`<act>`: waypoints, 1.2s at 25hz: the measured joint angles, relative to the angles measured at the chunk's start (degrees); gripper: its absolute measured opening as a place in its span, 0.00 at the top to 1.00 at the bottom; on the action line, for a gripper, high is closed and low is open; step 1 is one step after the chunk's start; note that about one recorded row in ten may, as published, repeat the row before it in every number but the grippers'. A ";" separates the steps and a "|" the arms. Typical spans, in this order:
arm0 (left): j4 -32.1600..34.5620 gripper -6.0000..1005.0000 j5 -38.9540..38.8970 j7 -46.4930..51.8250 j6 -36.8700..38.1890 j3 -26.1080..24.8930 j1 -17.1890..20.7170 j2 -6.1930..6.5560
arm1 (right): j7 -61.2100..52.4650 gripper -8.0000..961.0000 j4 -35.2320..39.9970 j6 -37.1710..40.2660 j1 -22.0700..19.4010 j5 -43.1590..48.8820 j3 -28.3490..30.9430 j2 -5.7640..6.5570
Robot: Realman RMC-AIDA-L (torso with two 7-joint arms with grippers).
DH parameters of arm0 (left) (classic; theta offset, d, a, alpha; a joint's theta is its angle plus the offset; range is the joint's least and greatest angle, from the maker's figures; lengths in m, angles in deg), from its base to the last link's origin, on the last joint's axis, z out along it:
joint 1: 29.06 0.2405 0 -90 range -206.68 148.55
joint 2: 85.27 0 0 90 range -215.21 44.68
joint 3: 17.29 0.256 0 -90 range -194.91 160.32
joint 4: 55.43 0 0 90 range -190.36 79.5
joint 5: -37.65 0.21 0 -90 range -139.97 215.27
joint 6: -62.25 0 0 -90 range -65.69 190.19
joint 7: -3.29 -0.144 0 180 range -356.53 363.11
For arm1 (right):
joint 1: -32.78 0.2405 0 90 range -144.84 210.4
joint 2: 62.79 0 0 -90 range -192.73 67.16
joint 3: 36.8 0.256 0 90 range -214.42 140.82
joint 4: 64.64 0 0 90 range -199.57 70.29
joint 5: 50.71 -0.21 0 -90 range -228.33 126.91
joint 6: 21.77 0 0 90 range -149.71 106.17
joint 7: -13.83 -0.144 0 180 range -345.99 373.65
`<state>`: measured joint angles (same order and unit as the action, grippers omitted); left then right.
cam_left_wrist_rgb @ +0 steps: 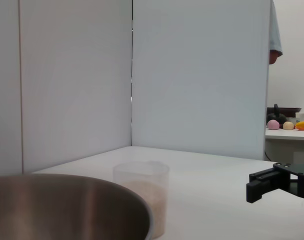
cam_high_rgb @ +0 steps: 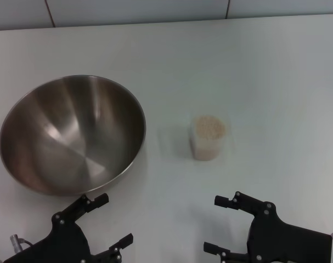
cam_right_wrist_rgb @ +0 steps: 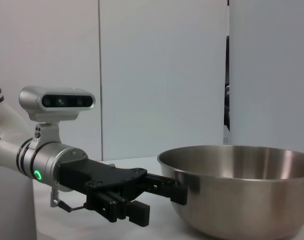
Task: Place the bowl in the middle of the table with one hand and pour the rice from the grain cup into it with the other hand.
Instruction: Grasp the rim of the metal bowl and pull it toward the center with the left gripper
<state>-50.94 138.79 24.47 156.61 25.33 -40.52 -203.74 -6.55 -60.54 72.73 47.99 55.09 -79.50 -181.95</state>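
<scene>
Head view — bowl: the large round stainless-steel mixing bowl (cam_high_rgb: pixel 73 134) sits at the left of the frame on the plain white tabletop (cam_high_rgb: pixel 276 71), empty, not yet in the middle.
Head view — cup: the small clear plastic grain cup (cam_high_rgb: pixel 208 138) stands upright right of centre, well apart from the bowl, filled about three-quarters of the way with off-white rice (cam_high_rgb: pixel 209 127).
Head view — grippers: the black left gripper (cam_high_rgb: pixel 107 219) at lower left has its prongs spread wide, the upper one just at the bowl's near rim, holding nothing; the black right gripper (cam_high_rgb: pixel 220 224) at lower right is also spread wide and empty, short of the cup.
Handling, judged: the bowl looks stiff, smooth and slippery, likely to rock on its curved base — the thin rim is the only grip. The cup looks light and thin-walled, easily crushed or tipped; take it mid-wall, gently.
Left wrist view: bowl rim (cam_left_wrist_rgb: pixel 71 192) fills the lower left, the cup (cam_left_wrist_rgb: pixel 141 197) just behind it, the right gripper (cam_left_wrist_rgb: pixel 272 182) at the right edge.
Right wrist view: the left gripper (cam_right_wrist_rgb: pixel 141 192) reaches in from the left, one prong tip at the bowl's (cam_right_wrist_rgb: pixel 242 190) outer wall just below the rim.
Room: bare table lies between bowl and cup and beyond them — enough to slide the bowl centreward, though the cup stands close to that path.
</scene>
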 joint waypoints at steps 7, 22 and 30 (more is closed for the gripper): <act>0.00 0.14 0.03 0.00 0.02 0.00 0.11 0.00 | 0.17 0.16 -0.05 0.05 0.20 -0.07 -0.01 -0.02; 4.16 0.14 -2.32 10.06 20.56 -14.85 4.19 0.51 | 0.46 0.16 0.08 0.10 -0.12 -0.08 0.79 -0.10; 12.77 0.15 -3.04 32.92 8.88 -24.41 -0.45 0.36 | 0.67 0.16 0.13 0.35 0.19 -0.07 0.92 -0.10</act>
<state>-38.17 135.74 57.38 165.48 0.92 -40.98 -203.37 -5.88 -60.41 73.07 48.18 55.01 -78.58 -182.05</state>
